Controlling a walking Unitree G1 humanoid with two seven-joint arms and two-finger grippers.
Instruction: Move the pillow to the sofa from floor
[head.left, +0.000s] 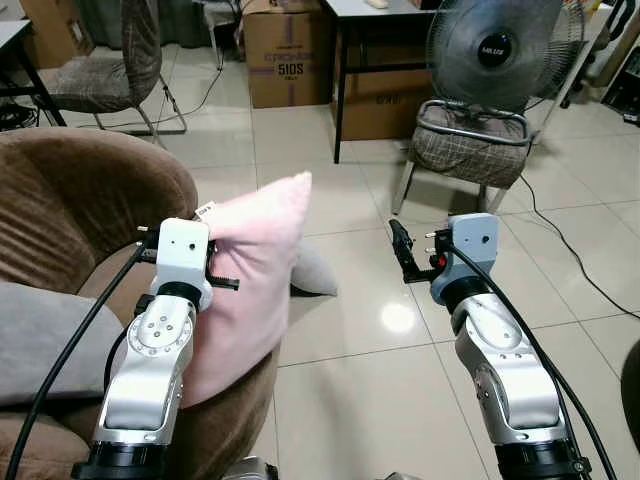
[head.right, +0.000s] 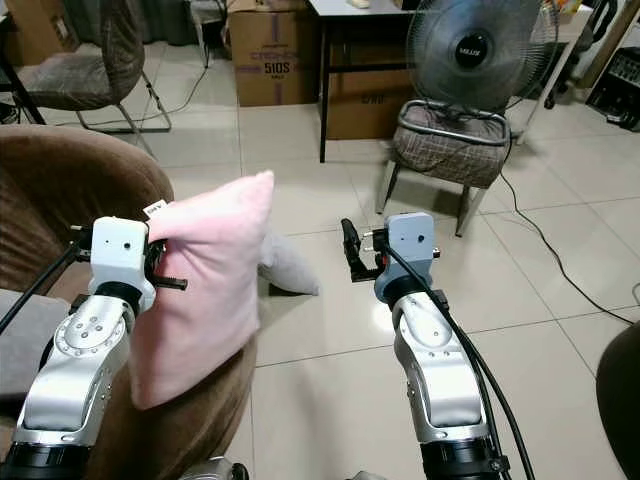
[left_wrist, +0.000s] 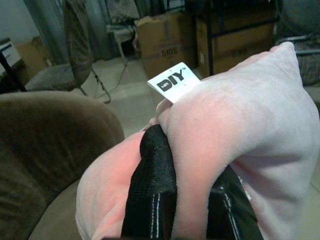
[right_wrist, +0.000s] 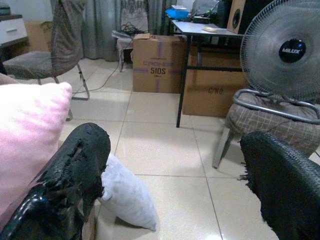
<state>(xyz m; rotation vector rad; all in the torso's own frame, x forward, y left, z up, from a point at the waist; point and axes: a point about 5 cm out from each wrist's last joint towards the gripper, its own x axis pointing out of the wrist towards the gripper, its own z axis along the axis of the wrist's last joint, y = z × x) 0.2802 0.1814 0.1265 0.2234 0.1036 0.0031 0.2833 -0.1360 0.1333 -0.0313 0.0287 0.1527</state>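
The left pincer (left_wrist: 185, 200) pinches the pink pillow (head.left: 255, 270) over the brown sofa's (head.left: 70, 200) right edge, while the right pincer (head.left: 402, 250) hovers wide apart.

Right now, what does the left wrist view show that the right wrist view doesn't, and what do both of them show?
Left wrist view: the left gripper shut on the pink pillow, its white tag reading DIY, and the brown sofa beside it.
Right wrist view: the right gripper open and holding nothing, a grey pillow on the floor, and a fan on a chair.
Both: the pink pillow and the cardboard box.
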